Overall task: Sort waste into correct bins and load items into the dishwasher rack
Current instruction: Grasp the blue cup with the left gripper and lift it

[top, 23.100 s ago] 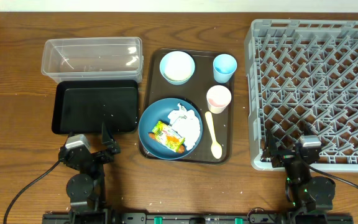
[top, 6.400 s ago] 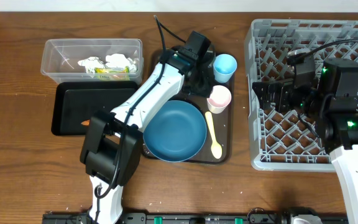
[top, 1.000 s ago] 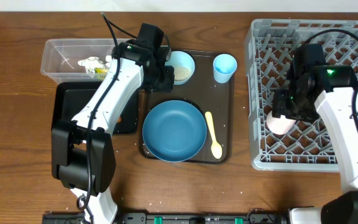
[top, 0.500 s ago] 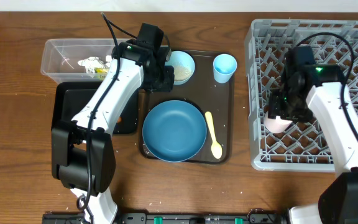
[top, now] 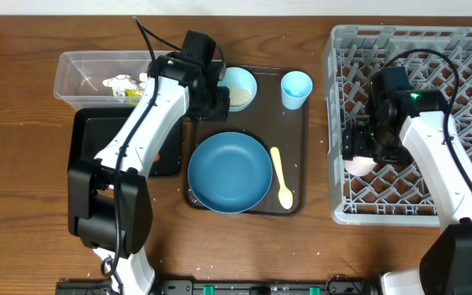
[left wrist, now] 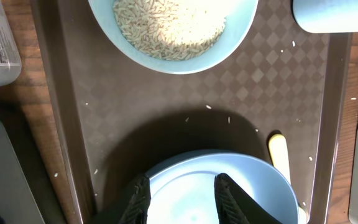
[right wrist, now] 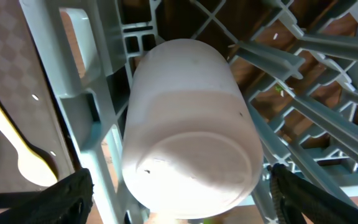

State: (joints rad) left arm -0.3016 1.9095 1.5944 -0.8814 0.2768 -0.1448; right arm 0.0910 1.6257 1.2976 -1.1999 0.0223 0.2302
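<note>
The pale pink cup (right wrist: 188, 124) lies on its side in the dishwasher rack (top: 433, 57), at its left edge (top: 360, 164). My right gripper (right wrist: 185, 199) is open, a finger well off each side of the cup. My left gripper (left wrist: 182, 196) is open and holds nothing. It hangs over the far rim of the blue plate (left wrist: 229, 186), just short of the bowl (left wrist: 173, 25), which holds white rice. The plate (top: 229, 172), bowl (top: 238, 88), light blue cup (top: 296, 88) and cream spoon (top: 281, 176) rest on the brown tray. Tissue and wrapper (top: 125, 84) lie in the clear bin (top: 80, 65).
The black bin (top: 109, 143) sits in front of the clear one, partly under my left arm. The dark-brown tray (top: 301, 139) lies between the bins and the rack. The rack's upright pegs (right wrist: 291, 62) crowd round the pink cup. Stray rice grains dot the tray (left wrist: 166, 106).
My right gripper has opened wide and let go of the pink cup, which now lies in the rack. The right arm shifted slightly left. My left jaws stand much narrower.
</note>
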